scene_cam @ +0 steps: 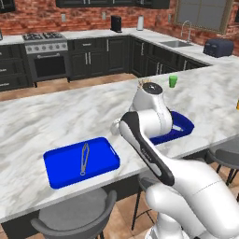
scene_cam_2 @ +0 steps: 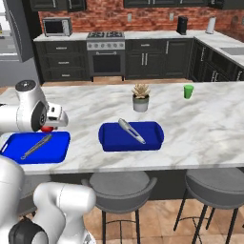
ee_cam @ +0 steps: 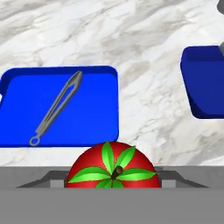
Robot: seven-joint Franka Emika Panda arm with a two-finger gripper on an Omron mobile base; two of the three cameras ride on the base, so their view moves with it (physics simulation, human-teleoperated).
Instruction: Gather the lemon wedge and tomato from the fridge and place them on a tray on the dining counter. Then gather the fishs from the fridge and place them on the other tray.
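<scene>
My gripper point(ee_cam: 112, 177) is shut on the tomato point(ee_cam: 112, 168), a glossy red ball with a green leafy top, low in the hand view. In the right base view the tomato point(scene_cam_2: 45, 128) shows as a red patch under the hand, just above the far edge of the left blue tray point(scene_cam_2: 55, 148). That tray point(ee_cam: 94, 113) point(scene_cam: 65, 163) holds silver tongs point(ee_cam: 57, 109). The other blue tray point(scene_cam_2: 112, 137) point(ee_cam: 205, 87) lies to its right on the marble dining counter point(scene_cam_2: 200, 119). The lemon wedge and the fishs are out of view. A grey panel point(scene_cam_2: 16, 33) at the far left may be the fridge.
A second pair of tongs point(scene_cam_2: 131, 131) lies in the right tray. A potted plant point(scene_cam_2: 140, 97) and a green cup point(scene_cam_2: 188, 91) stand further back on the counter. Round grey stools point(scene_cam_2: 121, 183) point(scene_cam_2: 214, 183) line the near side. My own arm hides part of the right tray point(scene_cam: 182, 125).
</scene>
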